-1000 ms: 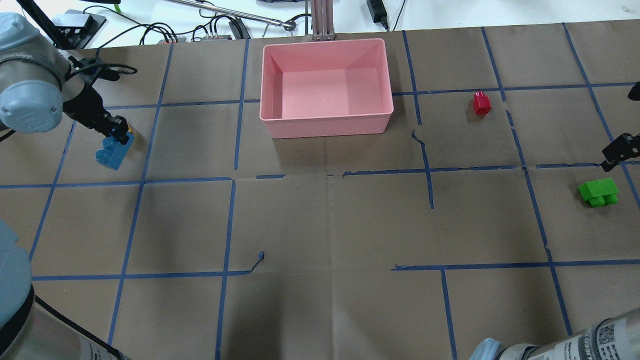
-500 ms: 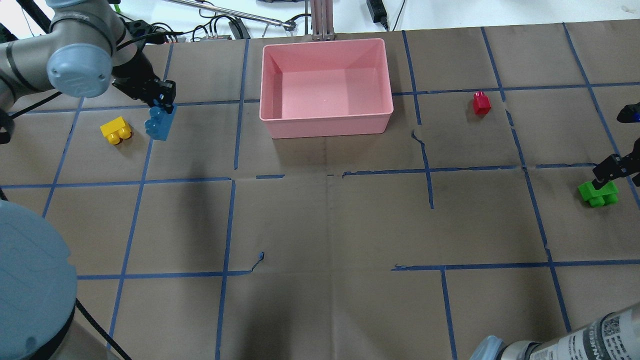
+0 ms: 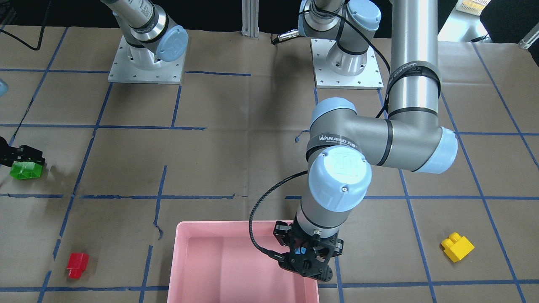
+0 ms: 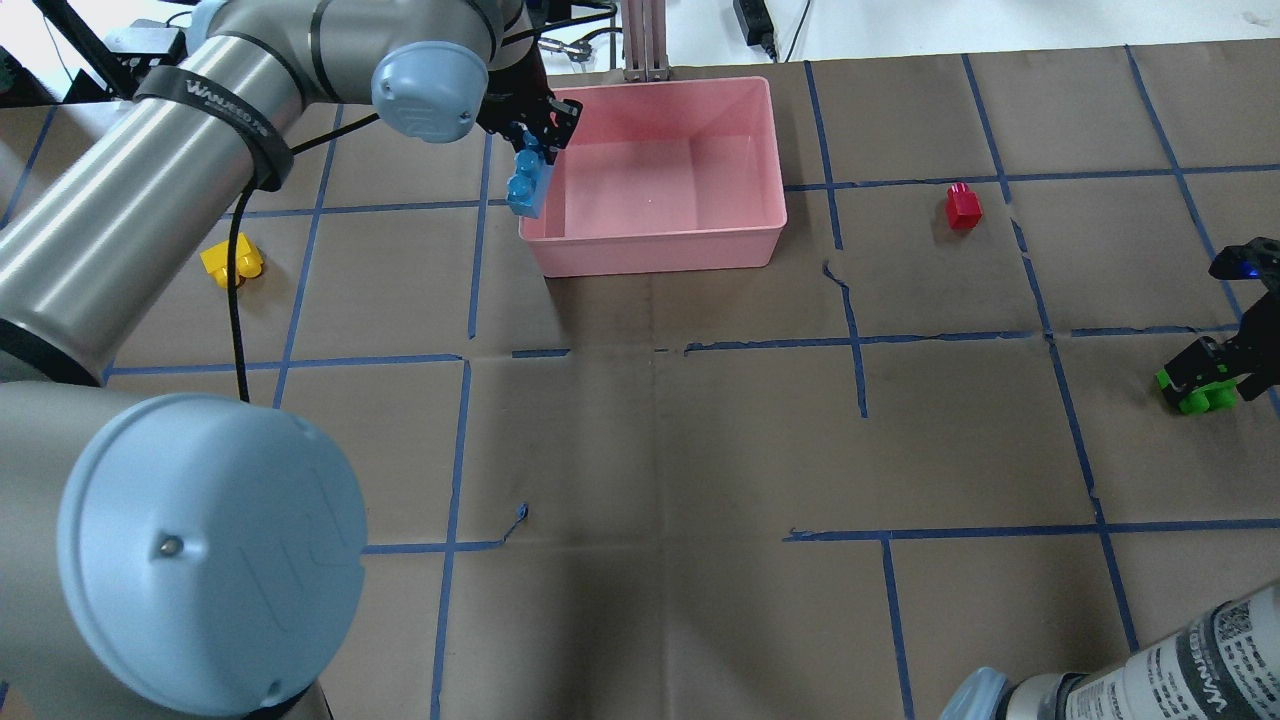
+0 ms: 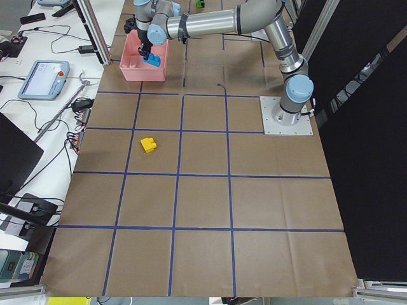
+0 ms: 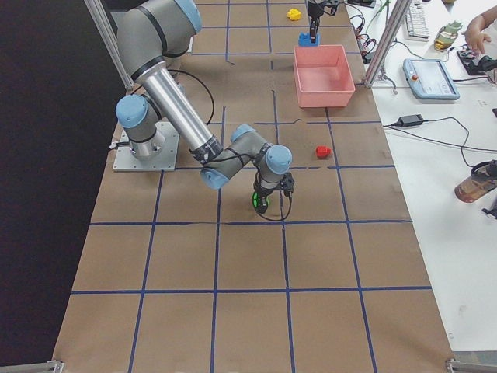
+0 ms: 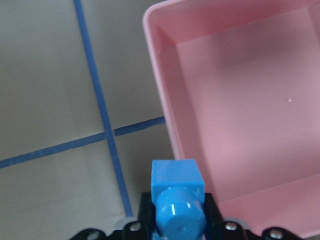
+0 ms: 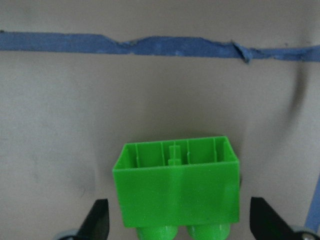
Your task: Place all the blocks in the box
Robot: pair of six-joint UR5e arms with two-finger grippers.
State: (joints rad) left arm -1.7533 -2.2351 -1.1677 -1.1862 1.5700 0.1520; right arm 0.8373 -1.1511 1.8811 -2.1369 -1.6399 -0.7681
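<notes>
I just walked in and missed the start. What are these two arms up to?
They are collecting toy bricks into the pink box, which has nothing in it yet. The left gripper is shut on the blue brick and holds it above the box's rim. The right gripper is open, with a finger on either side of the green brick on the table. The red brick and yellow brick lie untouched.

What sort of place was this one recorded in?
Probably a robotics lab: two arms on bolted base plates, a paper-covered table gridded with blue tape, and a teach pendant beside it.
</notes>
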